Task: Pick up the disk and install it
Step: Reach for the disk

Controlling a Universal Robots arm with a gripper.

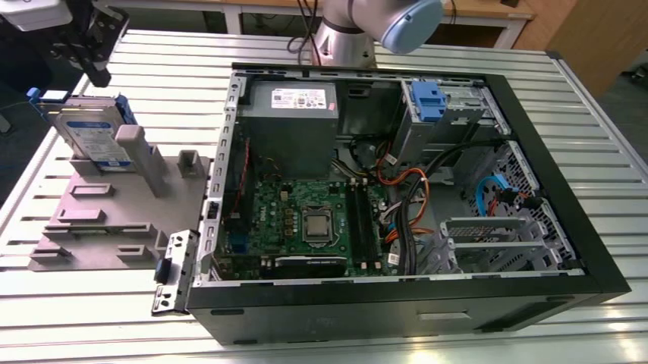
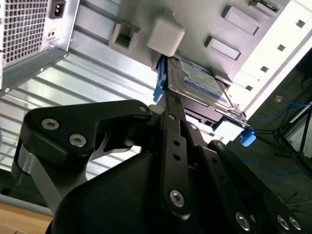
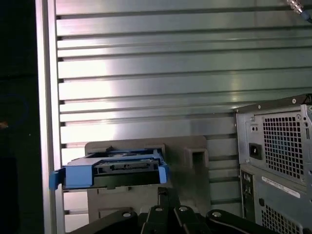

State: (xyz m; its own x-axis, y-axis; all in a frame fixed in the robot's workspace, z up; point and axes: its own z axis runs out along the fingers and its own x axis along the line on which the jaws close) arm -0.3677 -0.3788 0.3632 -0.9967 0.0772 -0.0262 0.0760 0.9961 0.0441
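Silver with 2 blue rails along its edges, the disk [image 1: 89,133] stands tilted on edge in a grey fixture plate [image 1: 111,216], leaning against an upright grey post [image 1: 136,155] on that plate. From my desk I see it at the exterior view's left, well outside the open black computer case [image 1: 405,303] that sits beside the fixture on the slatted aluminium table [image 1: 608,174]. The gripper [image 1: 102,76] hangs above the disk's upper end, near it but apart. In the first wrist view its fingers [image 3: 163,195] converge to a single tip and look pressed together with nothing between them, and the disk [image 3: 114,168] lies just beyond that tip, blue end facing me. In the second wrist view the gripper [image 2: 168,109] points at the disk [image 2: 197,80], whose white-and-blue label shows. Inside the case I can make out the grey power supply [image 1: 288,114], the green motherboard [image 1: 303,220] and a blue latch [image 1: 426,102] at the drive bay.
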